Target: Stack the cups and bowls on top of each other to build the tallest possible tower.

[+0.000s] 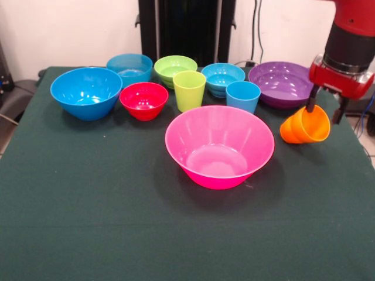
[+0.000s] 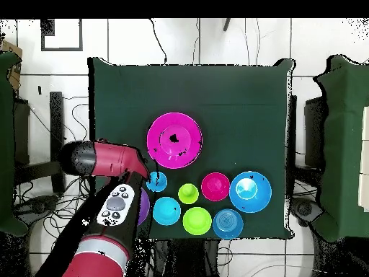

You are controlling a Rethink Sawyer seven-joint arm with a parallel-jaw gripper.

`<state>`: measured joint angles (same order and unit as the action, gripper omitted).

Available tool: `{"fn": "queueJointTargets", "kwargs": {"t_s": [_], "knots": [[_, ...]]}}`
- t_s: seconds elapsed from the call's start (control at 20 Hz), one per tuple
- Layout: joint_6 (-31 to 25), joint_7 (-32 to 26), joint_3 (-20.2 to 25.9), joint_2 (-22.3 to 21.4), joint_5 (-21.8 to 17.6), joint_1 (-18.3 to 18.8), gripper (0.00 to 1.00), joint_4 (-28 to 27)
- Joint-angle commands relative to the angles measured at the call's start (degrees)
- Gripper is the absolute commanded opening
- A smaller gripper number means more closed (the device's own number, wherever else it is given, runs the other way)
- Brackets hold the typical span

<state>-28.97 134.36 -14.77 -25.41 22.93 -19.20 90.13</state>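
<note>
Going left to right in the front view, all but the orange cups sitting upright on a dark green bench (image 1: 88, 222). Far left: large blue bowl (image 1: 87, 92), mouth up, nothing inside. Just behind it to the right, ribbed cyan bowl (image 1: 129, 67), see-through-ish. Small red bowl (image 1: 144, 100) right next to the big blue one, looks touching or nearly. Then lime green bowl (image 1: 175, 69) at the back, with the lime green cup (image 1: 189, 90) standing right in front of it and overlapping it from this angle. Next, small blue bowl (image 1: 222, 78) in the back row, and the light blue cup (image 1: 243, 96) just in front and right of it. Huge pink bowl (image 1: 219, 146) alone in the middle of the bench, nearer the camera than the rest, clear of everything else. Wide purple bowl (image 1: 283, 84) at far right in the back row.

Rightmost: two nested orange cups (image 1: 304, 126), tipped on their side with the mouth facing right, held up off the cloth. Pincer (image 1: 326, 109) open at the orange cups, one finger (image 1: 312, 99) going down onto their rim, red arm coming in from the top right corner.

Only the orange cups stacked yet, every other bowl and cup separate. Overhead view: same spread, arm covering the purple bowl side, orange cups hidden under it.
</note>
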Motion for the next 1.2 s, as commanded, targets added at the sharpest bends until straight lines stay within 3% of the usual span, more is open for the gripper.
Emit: {"fn": "queueJointTargets", "kwargs": {"t_s": [0.05,0.25,0.6,0.85,0.95,1.05,1.2], "knots": [[-11.49,7.33,2.63,-4.46,-1.26,-0.33,1.0,2.35],[-12.31,7.0,2.55,-4.67,-1.66,-0.02,1.0,1.74],[-4.64,3.85,3.98,-3.04,-2.77,2.44,1.0,5.74],[-2.7,6.54,1.28,2.0,-4.04,0.81,1.0,2.47],[-4.09,9.36,-1.83,5.62,-4.35,-1.04,1.0,-1.06],[-9.87,12.5,-6.51,9.2,-4.95,-3.15,1.0,-5.87],[-14.59,13.87,-9.67,12.98,-4.57,-3.66,1.0,-10.32]]}}
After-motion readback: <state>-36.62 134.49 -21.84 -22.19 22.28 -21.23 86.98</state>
